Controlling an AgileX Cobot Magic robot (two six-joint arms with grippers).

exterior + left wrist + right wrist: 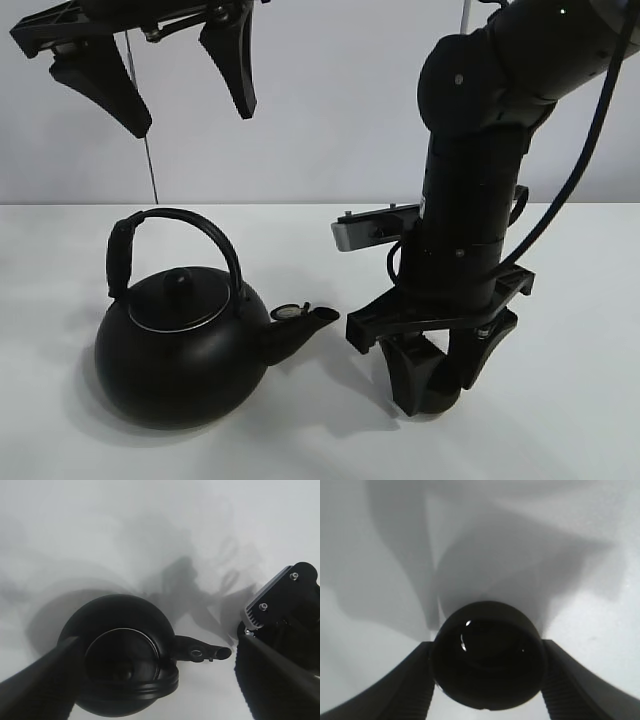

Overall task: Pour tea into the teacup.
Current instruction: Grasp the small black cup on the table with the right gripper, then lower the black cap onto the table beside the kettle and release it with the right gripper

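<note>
Teacup: The small black teacup (487, 665) stands on the white table (560, 420), to the right of the kettle, near the tip of its spout but apart from it.
Right jaws: Lowered to the table top and closed on the teacup, with one finger pressed against each side of its wall.
Left jaws: Spread wide and empty, hanging high above the kettle and touching nothing.
Kettle: The big round black kettle (185, 350) sits upright on the table with its lid on and its arched handle (175, 225) raised. Its spout (300, 325) points toward the teacup, and neither arm holds it.
Inside the cup: Dark, with a couple of small glints. Whether any tea is in it cannot be told.
Done so far: By the look of things, only the cup has been secured, gripped where it stands beside the spout.
Left to do: The whole pour, it seems. The kettle's handle is not yet grasped, and the kettle has been neither lifted nor tipped.
Progress: Early. The free left jaws are the likely ones to come down on the handle and bring the spout over the cup.
</note>
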